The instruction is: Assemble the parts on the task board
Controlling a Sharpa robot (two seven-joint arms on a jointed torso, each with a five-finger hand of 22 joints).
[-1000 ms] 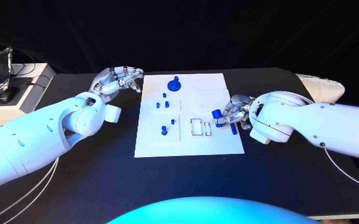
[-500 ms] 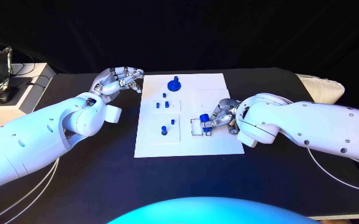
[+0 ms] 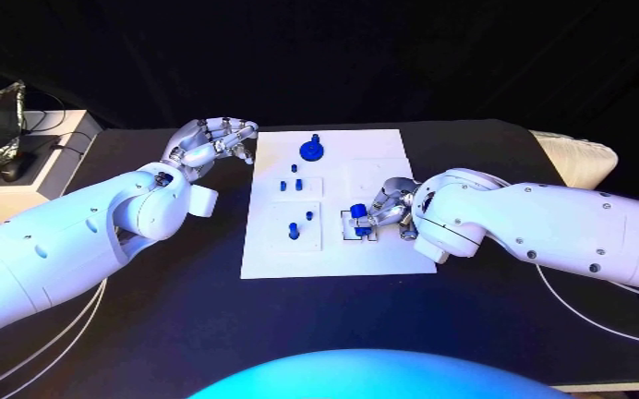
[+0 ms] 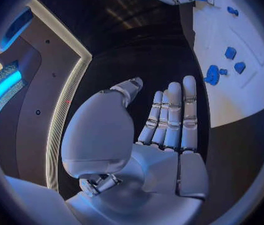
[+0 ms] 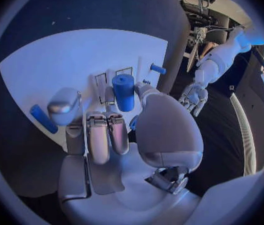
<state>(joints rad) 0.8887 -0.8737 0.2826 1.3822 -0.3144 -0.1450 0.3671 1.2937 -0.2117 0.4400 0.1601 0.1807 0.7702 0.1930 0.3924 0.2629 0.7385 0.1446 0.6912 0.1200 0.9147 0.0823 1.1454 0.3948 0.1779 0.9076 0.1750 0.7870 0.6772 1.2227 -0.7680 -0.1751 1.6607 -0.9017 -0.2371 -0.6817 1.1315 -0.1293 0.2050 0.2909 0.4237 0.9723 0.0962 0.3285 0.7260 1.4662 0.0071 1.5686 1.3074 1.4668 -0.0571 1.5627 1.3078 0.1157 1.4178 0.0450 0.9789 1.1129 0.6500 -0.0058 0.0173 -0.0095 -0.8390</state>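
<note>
Dim overall, with black table (image 3: pixel 160 325) and black backdrop swallowing detail; cool blue light across white arms and task board (image 3: pixel 379 154), the board being the brightest surface. Soft glare on the arm shells, faint shadows only. Strong fisheye bending in both wrist views, dark vignette around each circle, board edge (image 4: pixel 197 60) curved, near palm of left hand (image 4: pixel 163 155) slightly soft.

The right hand (image 3: pixel 383 208) covers part of the white rectangular task board (image 3: pixel 337 256); the small blue parts are mostly short cylindrical pegs.
</note>
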